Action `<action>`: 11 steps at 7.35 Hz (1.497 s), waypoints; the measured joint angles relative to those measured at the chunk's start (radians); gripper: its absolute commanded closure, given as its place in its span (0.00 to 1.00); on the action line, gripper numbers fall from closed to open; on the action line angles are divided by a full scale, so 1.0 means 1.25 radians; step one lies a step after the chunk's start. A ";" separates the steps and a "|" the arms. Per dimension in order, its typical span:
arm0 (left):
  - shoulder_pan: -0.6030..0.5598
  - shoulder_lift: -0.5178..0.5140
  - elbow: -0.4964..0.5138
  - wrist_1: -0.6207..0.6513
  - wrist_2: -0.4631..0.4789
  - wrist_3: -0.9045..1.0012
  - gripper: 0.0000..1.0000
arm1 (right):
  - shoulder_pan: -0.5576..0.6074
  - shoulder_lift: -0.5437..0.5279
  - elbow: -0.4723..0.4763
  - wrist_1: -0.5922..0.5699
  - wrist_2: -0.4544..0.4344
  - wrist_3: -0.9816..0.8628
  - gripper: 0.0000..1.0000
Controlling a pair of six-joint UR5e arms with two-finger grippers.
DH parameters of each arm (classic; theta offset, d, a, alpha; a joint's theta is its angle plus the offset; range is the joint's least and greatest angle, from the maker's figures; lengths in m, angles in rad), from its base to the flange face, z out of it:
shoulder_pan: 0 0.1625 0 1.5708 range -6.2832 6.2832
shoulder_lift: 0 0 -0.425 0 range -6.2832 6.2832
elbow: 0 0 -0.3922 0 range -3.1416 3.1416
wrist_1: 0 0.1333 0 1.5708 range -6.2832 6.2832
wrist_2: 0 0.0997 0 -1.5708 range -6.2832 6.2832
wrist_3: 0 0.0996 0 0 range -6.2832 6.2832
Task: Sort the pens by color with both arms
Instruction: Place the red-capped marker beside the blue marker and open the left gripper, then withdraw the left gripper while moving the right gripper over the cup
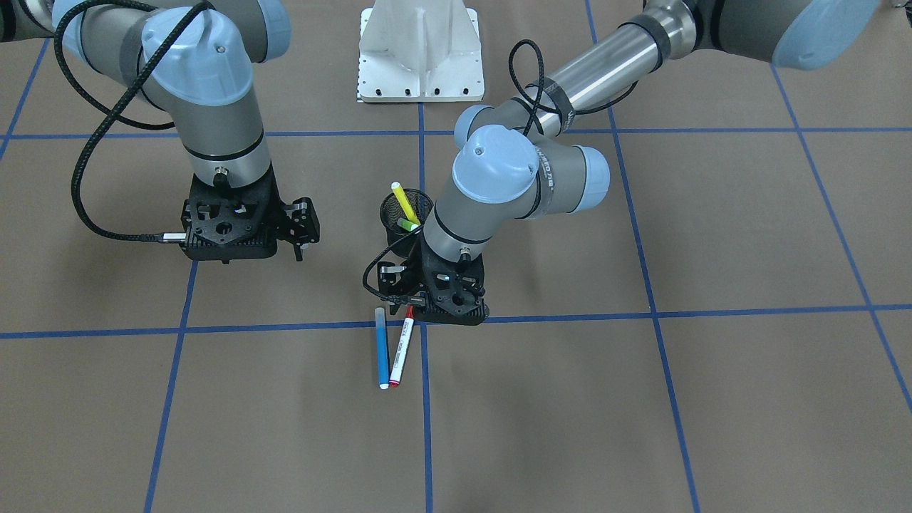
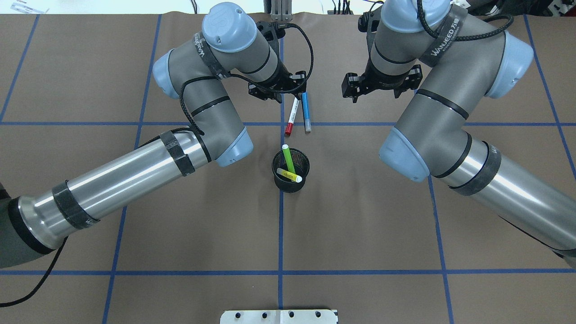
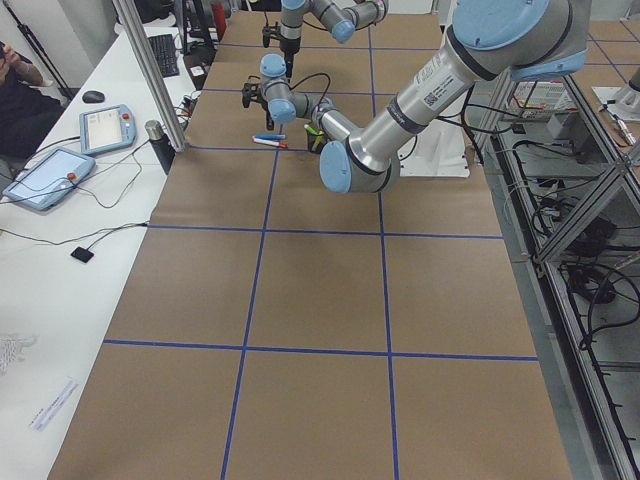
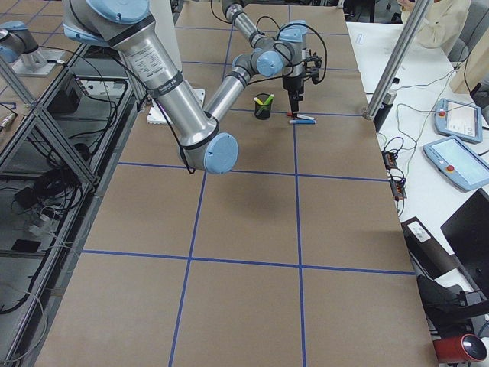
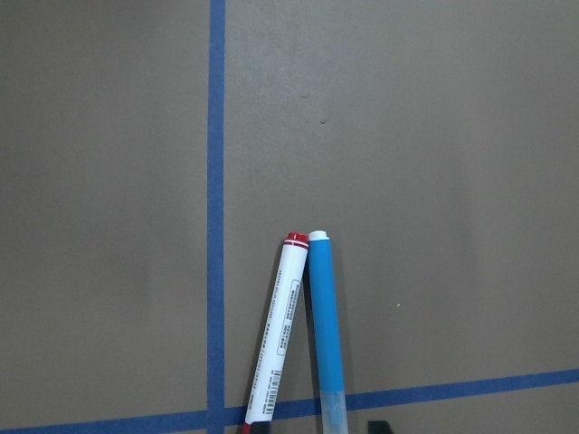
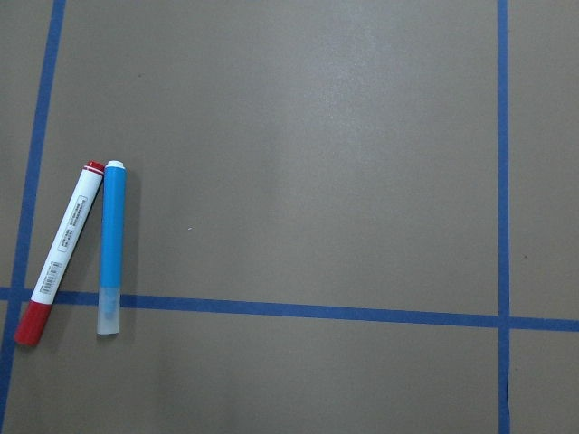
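Note:
A white marker with a red cap [image 2: 291,117] and a blue pen [image 2: 306,112] lie side by side on the brown table. They also show in the front view, the marker [image 1: 401,349] next to the blue pen [image 1: 382,348]. My left gripper [image 2: 292,90] hangs open just over their far ends [image 1: 400,292]. In the left wrist view, the marker [image 5: 285,334] and blue pen [image 5: 324,325] lie just ahead. My right gripper [image 2: 352,90] is open and empty, to the right of the pens [image 1: 301,226]. A black mesh cup [image 2: 291,177] holds a green and a yellow highlighter.
The white base pedestal [image 1: 420,53] stands at the table's robot side. Blue tape lines [image 2: 280,234] cross the brown paper. A side table with tablets [image 3: 45,175] and a metal post [image 3: 150,80] runs along the operators' edge.

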 measured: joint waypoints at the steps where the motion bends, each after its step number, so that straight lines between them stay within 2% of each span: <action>1: -0.026 0.003 -0.003 0.002 -0.041 0.019 0.42 | 0.000 0.003 -0.001 0.002 0.000 0.003 0.03; 4: -0.149 0.048 -0.005 0.041 -0.250 0.175 0.41 | -0.007 0.033 -0.046 0.043 0.005 0.065 0.07; 5: -0.172 0.070 -0.013 0.052 -0.293 0.217 0.41 | -0.017 0.051 -0.065 0.062 0.007 0.078 0.08; 8: -0.224 0.189 -0.092 0.059 -0.367 0.333 0.41 | -0.064 0.095 -0.078 0.132 0.004 0.063 0.11; 11: -0.265 0.270 -0.138 0.059 -0.386 0.406 0.41 | -0.121 0.104 -0.082 0.208 -0.031 0.006 0.13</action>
